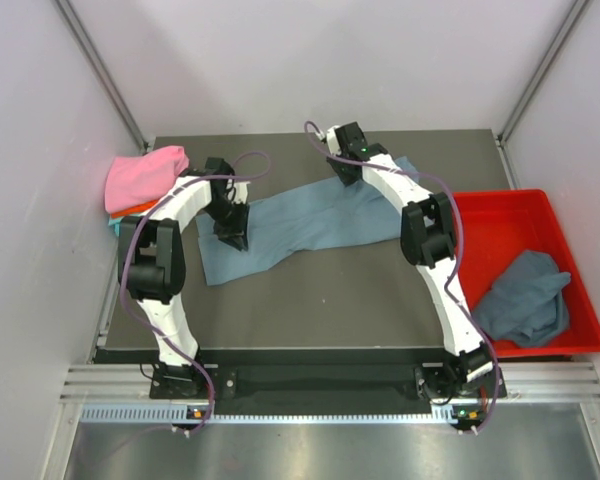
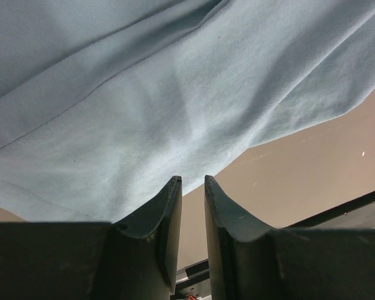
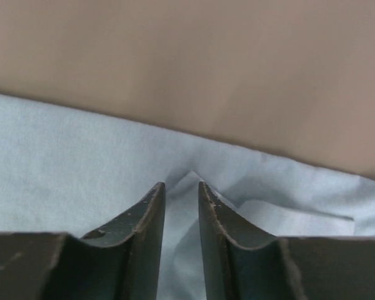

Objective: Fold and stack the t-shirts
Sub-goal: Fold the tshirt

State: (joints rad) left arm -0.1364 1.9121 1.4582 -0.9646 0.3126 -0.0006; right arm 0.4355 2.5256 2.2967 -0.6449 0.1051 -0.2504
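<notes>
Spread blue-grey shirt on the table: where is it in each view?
Top external: spread shirt lies diagonally across mid-frame.
Left wrist: spread shirt fills the top and left.
Right wrist: spread shirt is a pale band across the lower half.
Shared landmark: bare table top bordering its edge.

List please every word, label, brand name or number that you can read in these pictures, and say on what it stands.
None: no text can be read in any view.
The blue-grey t-shirt on the table, the pink t-shirt and the red tray carry no visible print.
Any marking on the right arm's base is too small to read.
</notes>
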